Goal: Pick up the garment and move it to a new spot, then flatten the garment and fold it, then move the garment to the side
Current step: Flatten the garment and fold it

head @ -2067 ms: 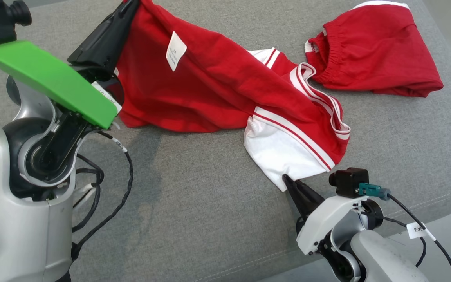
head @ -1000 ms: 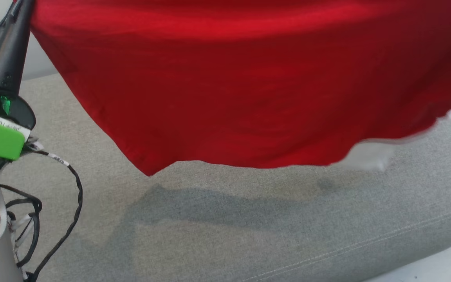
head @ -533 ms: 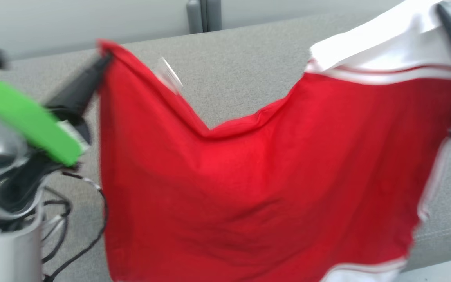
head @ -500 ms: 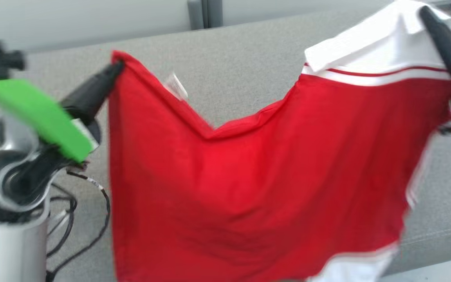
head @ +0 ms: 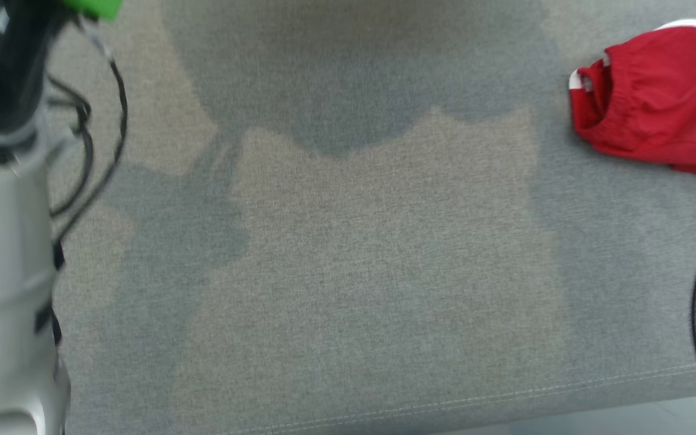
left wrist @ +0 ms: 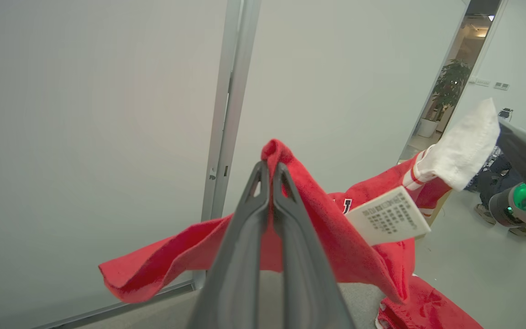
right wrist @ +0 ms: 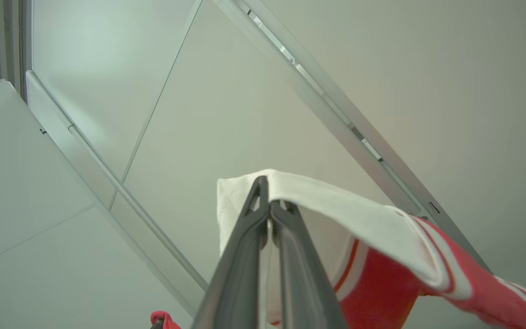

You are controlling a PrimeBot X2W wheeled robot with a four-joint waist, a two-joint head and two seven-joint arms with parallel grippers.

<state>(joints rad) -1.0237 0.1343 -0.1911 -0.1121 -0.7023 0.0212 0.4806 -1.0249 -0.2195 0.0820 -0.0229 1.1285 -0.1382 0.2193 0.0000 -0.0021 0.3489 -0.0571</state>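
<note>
L pincer (left wrist: 270, 170) & R pincer (right wrist: 268, 200) each clamped on garment (left wrist: 336, 256), hung btwn them.

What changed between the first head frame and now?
The red shirt, crumpled on the cushion then, has been lifted off it and hangs between the arms. The left pincer is shut on its hem and the right pincer on the white sleeve. Its shadow falls on the cushion. Unchanged: both grip spots, and the red shorts lying on the cushion.
</note>
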